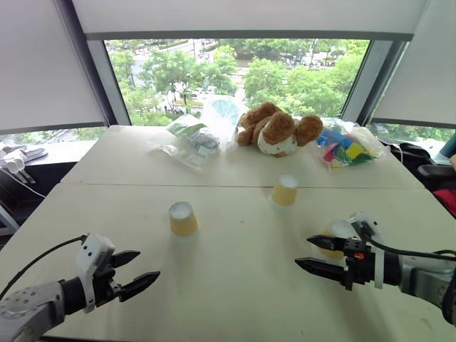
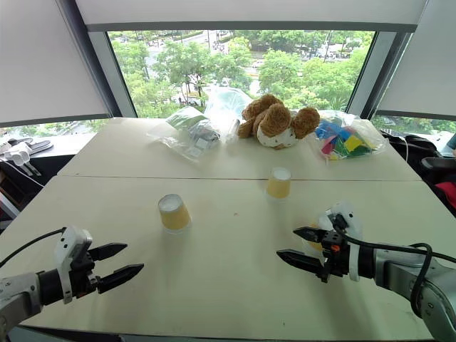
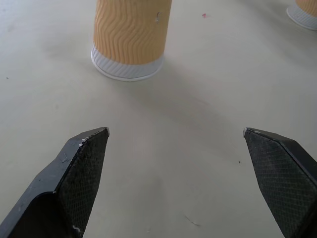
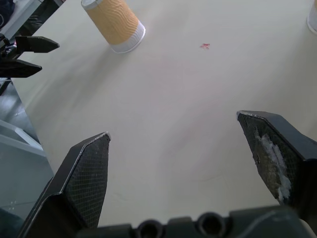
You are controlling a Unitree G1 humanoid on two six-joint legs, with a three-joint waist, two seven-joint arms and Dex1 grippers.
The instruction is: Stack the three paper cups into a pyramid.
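Note:
Three paper cups stand upside down on the pale table. One cup (image 1: 183, 219) is left of centre, a second cup (image 1: 285, 190) is farther back and to the right, and the third cup (image 1: 332, 249) sits near the right, partly hidden behind my right gripper (image 1: 303, 253). That gripper is open and empty, pointing left just in front of the third cup. My left gripper (image 1: 147, 264) hovers open and empty near the front left, pointing toward the first cup (image 3: 131, 34), which stands a short way beyond its fingertips.
A brown teddy bear (image 1: 278, 130) lies at the table's far edge by the window. A bag of coloured blocks (image 1: 347, 148) is to its right and clear plastic bags (image 1: 194, 140) to its left. A seam (image 1: 142, 184) crosses the tabletop.

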